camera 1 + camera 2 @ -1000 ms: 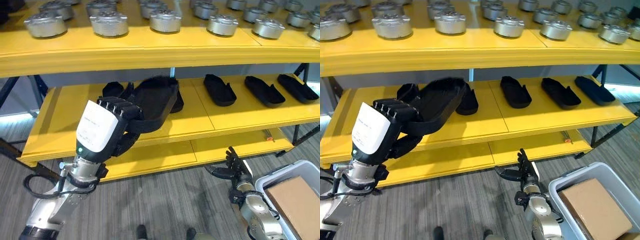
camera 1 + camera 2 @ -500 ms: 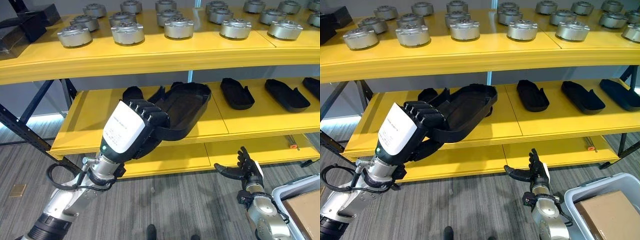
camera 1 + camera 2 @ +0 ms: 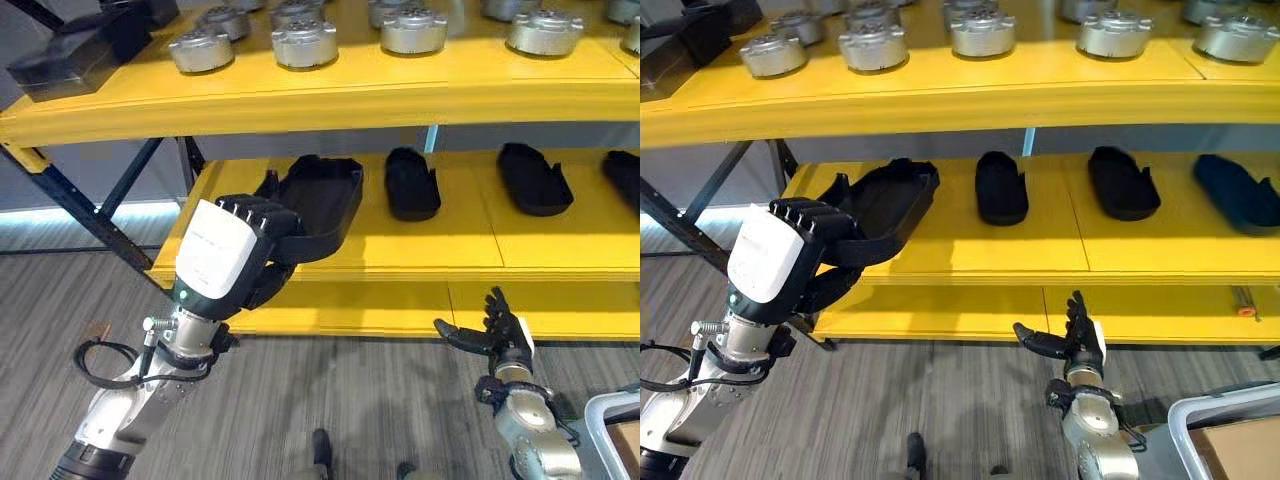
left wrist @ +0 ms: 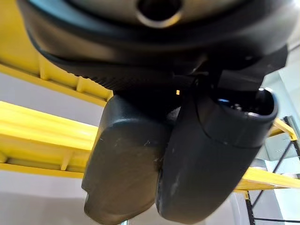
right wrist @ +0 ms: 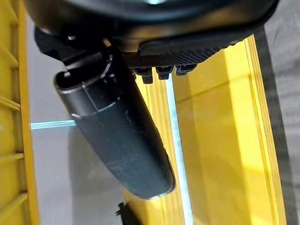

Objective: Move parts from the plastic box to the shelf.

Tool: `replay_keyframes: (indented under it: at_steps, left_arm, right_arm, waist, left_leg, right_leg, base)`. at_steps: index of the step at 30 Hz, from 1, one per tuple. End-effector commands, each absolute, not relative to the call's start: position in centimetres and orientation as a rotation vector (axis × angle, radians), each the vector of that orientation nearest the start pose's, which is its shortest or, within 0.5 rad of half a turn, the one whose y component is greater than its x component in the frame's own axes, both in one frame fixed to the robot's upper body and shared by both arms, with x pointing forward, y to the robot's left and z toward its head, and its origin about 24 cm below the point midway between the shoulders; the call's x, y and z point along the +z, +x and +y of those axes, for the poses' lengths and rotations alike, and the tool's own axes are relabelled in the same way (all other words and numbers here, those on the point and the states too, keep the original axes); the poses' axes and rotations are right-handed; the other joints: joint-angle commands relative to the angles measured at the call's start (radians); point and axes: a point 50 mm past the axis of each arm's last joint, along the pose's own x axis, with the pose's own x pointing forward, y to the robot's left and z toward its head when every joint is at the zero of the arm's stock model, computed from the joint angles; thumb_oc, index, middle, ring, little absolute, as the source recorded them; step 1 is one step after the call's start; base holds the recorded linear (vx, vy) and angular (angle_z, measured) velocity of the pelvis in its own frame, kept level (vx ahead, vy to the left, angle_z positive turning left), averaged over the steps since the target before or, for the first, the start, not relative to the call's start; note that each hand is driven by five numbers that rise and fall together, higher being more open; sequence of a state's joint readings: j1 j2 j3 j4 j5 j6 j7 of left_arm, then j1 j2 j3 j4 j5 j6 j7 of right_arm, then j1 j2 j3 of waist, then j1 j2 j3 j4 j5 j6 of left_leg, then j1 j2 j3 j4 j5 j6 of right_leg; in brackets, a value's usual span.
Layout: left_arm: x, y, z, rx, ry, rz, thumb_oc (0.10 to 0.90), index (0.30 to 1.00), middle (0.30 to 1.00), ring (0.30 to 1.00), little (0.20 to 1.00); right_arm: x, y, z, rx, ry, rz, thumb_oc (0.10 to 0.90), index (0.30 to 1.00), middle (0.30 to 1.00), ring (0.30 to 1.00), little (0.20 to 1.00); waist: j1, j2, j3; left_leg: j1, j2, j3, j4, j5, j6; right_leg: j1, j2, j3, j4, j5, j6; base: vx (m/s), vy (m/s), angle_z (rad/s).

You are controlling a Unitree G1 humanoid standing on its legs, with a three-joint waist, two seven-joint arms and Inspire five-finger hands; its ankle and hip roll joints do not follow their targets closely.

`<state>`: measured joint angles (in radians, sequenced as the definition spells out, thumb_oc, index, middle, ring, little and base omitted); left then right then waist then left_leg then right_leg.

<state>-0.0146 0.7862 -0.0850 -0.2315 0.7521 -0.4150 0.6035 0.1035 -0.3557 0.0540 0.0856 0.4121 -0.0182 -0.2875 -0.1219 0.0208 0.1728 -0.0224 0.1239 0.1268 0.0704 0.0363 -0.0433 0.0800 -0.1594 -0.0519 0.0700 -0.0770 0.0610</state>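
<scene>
plastic box (image 3: 1230,440) (corner only) at edge

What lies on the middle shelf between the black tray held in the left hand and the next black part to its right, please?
Bare yellow shelf, seen in the right eye view: a gap separates the black tray in the left hand from the next black part.

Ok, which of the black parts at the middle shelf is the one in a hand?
The leftmost black part: the left hand grips its near end, while the other black parts lie free on the middle shelf.

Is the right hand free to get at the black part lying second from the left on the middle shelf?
Probably yes: the right hand is open and empty below the shelf's front edge, and nothing stands before that black part.
</scene>
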Motion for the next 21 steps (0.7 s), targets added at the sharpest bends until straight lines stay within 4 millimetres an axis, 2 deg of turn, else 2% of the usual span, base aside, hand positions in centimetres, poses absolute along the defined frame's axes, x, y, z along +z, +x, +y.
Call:
replay_keyframes:
  at_steps: [1, 2, 3, 4, 6, 8, 12, 15, 21]
  left_arm:
    - [21.1, 21.8, 21.3, 0.394, 1.092, -1.238, 0.4, 0.3, 0.3, 0.3, 0.3]
    - [21.0, 21.7, 21.4, 0.402, 1.094, -1.234, 0.4, 0.3, 0.3, 0.3, 0.3]
    - [21.0, 21.6, 21.7, 0.412, 1.102, -1.221, 0.4, 0.3, 0.3, 0.3, 0.3]
    - [20.9, 21.6, 21.9, 0.417, 1.112, -1.212, 0.4, 0.3, 0.3, 0.3, 0.3]
    - [20.8, 21.9, 21.9, 0.416, 1.118, -1.203, 0.4, 0.3, 0.3, 0.3, 0.3]
    - [20.5, 22.2, 21.6, 0.418, 1.124, -1.201, 0.4, 0.3, 0.3, 0.3, 0.3]
    - [21.3, 22.7, 21.8, 0.399, 1.097, -1.195, 0.4, 0.3, 0.3, 0.3, 0.3]
    - [21.3, 22.7, 21.8, 0.371, 1.127, -1.188, 0.4, 0.3, 0.3, 0.3, 0.3]
    - [21.4, 22.1, 22.8, 0.402, 1.153, -1.186, 0.4, 0.3, 0.3, 0.3, 0.3]
  right_arm:
    - [6.4, 24.5, -23.9, -0.235, -0.016, -0.089, 0.9, 1.0, 1.0, 1.0, 1.0]
    - [6.5, 24.5, -24.0, -0.231, -0.018, -0.091, 0.9, 1.0, 1.0, 1.0, 1.0]
    - [6.6, 24.5, -24.3, -0.222, -0.016, -0.093, 0.9, 1.0, 1.0, 1.0, 1.0]
    - [6.7, 24.6, -24.4, -0.217, -0.017, -0.093, 0.9, 1.0, 1.0, 1.0, 1.0]
    - [6.9, 24.7, -24.7, -0.206, -0.034, -0.101, 0.9, 1.0, 1.0, 1.0, 1.0]
    - [6.8, 24.7, -24.7, -0.205, -0.035, -0.092, 0.9, 1.0, 1.0, 1.0, 1.0]
    - [5.7, 24.5, -24.2, -0.151, -0.063, -0.045, 0.9, 1.0, 1.0, 1.0, 1.0]
    - [4.9, 23.7, -23.7, -0.142, -0.065, -0.018, 0.9, 1.0, 1.0, 1.0, 1.0]
    - [4.9, 23.3, -23.6, -0.156, -0.083, -0.013, 0.9, 1.0, 1.0, 1.0, 1.0]
  waist:
    - [-0.035, -0.003, -0.043]
    - [-0.035, -0.003, -0.042]
    - [-0.039, -0.003, -0.041]
    - [-0.045, -0.003, -0.04]
    - [-0.07, 0.01, -0.037]
    - [-0.081, 0.022, -0.036]
    - [-0.083, 0.044, -0.039]
    - [-0.069, 0.024, -0.05]
    - [-0.037, -0.002, -0.065]
  left_leg:
    - [0.087, 0.112, -0.012, -0.104, 0.095, -0.064]
    - [0.086, 0.144, -0.021, -0.108, 0.129, -0.073]
    - [0.085, 0.199, -0.038, -0.13, 0.189, -0.091]
    - [0.086, 0.228, -0.039, -0.149, 0.214, -0.099]
    - [0.091, 0.264, 0.014, -0.158, 0.202, -0.116]
    - [0.086, 0.277, 0.052, -0.158, 0.224, -0.13]
    - [0.102, 0.244, 0.086, -0.158, 0.191, -0.136]
    - [0.123, 0.193, 0.098, -0.158, 0.104, -0.129]
    - [0.147, 0.148, 0.133, -0.157, 0.054, -0.116]
  right_leg:
    - [-0.073, 0.069, 0.05, 0.067, 0.023, -0.005]
    - [-0.076, 0.062, 0.05, 0.078, 0.015, -0.006]
    - [-0.086, 0.05, 0.049, 0.102, 0.0, -0.009]
    - [-0.096, 0.038, 0.046, 0.115, -0.006, -0.008]
    - [-0.115, -0.001, 0.02, 0.143, -0.016, 0.0]
    - [-0.116, -0.025, 0.004, 0.154, -0.017, 0.011]
    - [-0.099, -0.064, -0.009, 0.139, 0.003, 0.048]
    - [-0.055, -0.102, -0.025, 0.058, 0.062, 0.102]
    - [-0.013, -0.133, -0.081, -0.046, 0.125, 0.144]
  base:
    - [0.06, 0.299, -0.04]
    - [0.05, 0.345, -0.03]
    - [0.05, 0.37, -0.04]
    - [0.04, 0.442, -0.04]
    - [0.04, 0.486, -0.11]
    - [0.08, 0.501, -0.02]
    - [0.12, 0.387, 0.09]
    - [0.16, 0.182, 0.22]
    - [0.12, 0.101, 0.15]
